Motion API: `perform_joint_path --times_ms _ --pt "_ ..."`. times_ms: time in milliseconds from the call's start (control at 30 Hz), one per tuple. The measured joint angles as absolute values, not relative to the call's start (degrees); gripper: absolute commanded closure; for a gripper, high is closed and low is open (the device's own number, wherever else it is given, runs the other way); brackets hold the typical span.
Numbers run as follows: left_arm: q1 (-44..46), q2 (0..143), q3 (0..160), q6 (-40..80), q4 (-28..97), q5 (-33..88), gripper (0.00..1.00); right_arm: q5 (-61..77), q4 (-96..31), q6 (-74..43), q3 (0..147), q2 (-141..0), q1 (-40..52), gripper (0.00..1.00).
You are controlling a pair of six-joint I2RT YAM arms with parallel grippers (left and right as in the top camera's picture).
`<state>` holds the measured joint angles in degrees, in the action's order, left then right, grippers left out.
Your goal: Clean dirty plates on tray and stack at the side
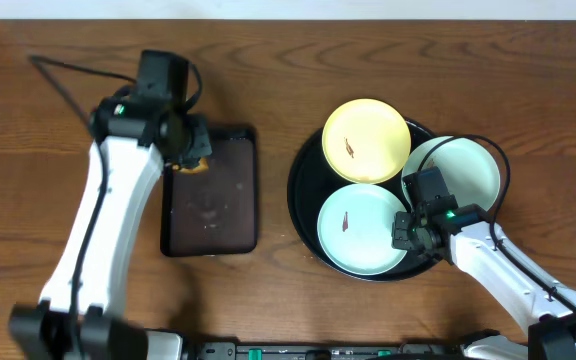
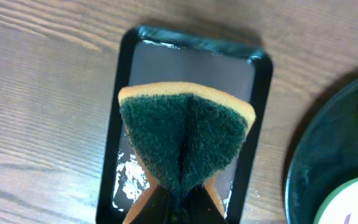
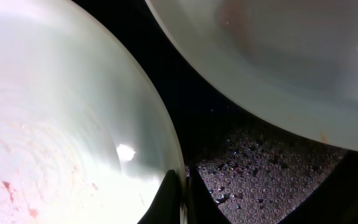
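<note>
Left arm: the left gripper (image 2: 182,186) is pinched on a sponge (image 2: 182,134), and the squeeze creases its green scouring face down the middle. The yellow foam backing shows along the top edge.
Beneath it: the small rectangular tray (image 2: 191,62) lies on the wooden table (image 1: 28,200) with wet, whitish patches near its lower end. It looks like the sponge's resting place, set well apart from the dishes so drips stay off them.
Centre right: the round black tray (image 1: 303,190) carries all three plates, and none is stacked at the side yet.
Yellow plate (image 1: 366,140): at the far side of the round black tray, with a small reddish-brown smear on its face.
Near mint plate (image 1: 358,230): at the front, also smeared. The right wrist view shows reddish traces on its inner surface.
Far mint plate (image 1: 463,170): to the right, its rim close beside the near one, with wet black tray floor showing between them.
Right arm: the right gripper (image 1: 406,228) sits at the near mint plate's right edge. Its fingers appear closed on the rim, probably to steady or lift the plate for scrubbing.
Stage: cleaning appears not yet begun, as the sponge is nowhere near a plate.
</note>
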<state>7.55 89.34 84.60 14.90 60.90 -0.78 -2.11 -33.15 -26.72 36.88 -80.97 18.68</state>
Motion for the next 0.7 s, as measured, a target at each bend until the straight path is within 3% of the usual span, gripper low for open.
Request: perform_joint_path --times_ms 200,500,700 --pt "7.55 97.01 84.97 13.1 60.82 0.1 0.92 -2.11 -33.15 -26.72 36.88 -80.97 18.68 0.99" --pt "8.14 92.99 84.97 12.05 59.75 0.12 0.93 -2.11 -33.15 -26.72 36.88 -80.97 18.68 0.99" --pt "16.99 88.25 85.01 11.97 59.37 2.09 0.93 -2.11 -33.15 -26.72 36.88 -80.97 18.68 0.99"
